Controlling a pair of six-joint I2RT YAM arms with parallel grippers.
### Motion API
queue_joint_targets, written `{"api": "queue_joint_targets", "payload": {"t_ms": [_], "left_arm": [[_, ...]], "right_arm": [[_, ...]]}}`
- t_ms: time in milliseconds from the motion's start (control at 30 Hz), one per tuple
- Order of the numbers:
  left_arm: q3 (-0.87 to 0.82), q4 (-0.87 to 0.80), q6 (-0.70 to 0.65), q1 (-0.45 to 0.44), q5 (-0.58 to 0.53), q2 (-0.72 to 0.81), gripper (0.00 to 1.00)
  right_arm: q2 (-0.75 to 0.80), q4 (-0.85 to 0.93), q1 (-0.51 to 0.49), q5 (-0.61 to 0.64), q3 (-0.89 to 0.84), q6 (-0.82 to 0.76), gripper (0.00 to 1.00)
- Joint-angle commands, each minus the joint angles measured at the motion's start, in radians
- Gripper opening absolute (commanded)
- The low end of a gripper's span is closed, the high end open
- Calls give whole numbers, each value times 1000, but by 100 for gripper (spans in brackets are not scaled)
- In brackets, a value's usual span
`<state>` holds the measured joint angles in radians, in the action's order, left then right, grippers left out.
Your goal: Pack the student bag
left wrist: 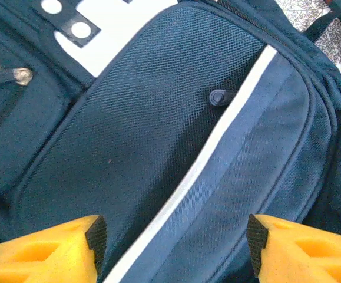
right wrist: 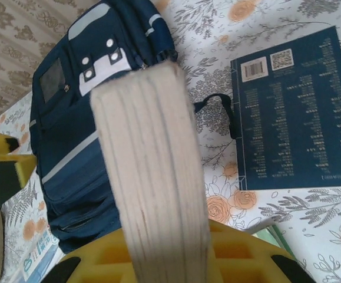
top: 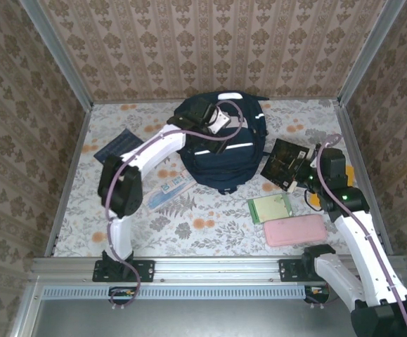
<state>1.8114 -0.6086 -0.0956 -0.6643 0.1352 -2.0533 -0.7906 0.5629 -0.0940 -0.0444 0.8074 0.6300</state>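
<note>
Student bag [top: 224,168]: soft, floppy, pinch loose fabric; left end effector [left wrist: 176,236] spread, right end effector [top: 303,174] pinching a book [top: 282,163]

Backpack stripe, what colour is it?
The stripe is white, on the navy student bag; left wrist view shows it best.

From above and behind I see the whole desk [top: 210,225]; both wrist cameras look past their jaws at the student bag [top: 224,165], the left one close.

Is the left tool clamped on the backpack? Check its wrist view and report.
No, the left tool hangs open over the backpack, its yellow fingers wide apart with no fabric pinched between them.
</note>
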Motion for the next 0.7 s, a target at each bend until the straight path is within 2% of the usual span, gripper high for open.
{"api": "queue_joint_targets", "payload": {"t_ms": [0, 167, 233, 533, 667], "left_arm": [[153, -93, 35, 29, 158, -92, 66], [255, -114, 80, 76, 379, -211, 63], [264, -116, 86, 83, 427, -238, 62], [206, -59, 43, 56, 354, -264, 64], [212, -65, 39, 52, 356, -279, 64]], "right_arm": [[57, -41, 4, 25, 8, 44, 0], [93, -18, 4, 28, 0, 39, 0], [101, -2, 2, 31, 0, 31, 0], [114, -53, -1, -38, -17, 37, 0], [119, -57, -3, -42, -24, 36, 0]]}}
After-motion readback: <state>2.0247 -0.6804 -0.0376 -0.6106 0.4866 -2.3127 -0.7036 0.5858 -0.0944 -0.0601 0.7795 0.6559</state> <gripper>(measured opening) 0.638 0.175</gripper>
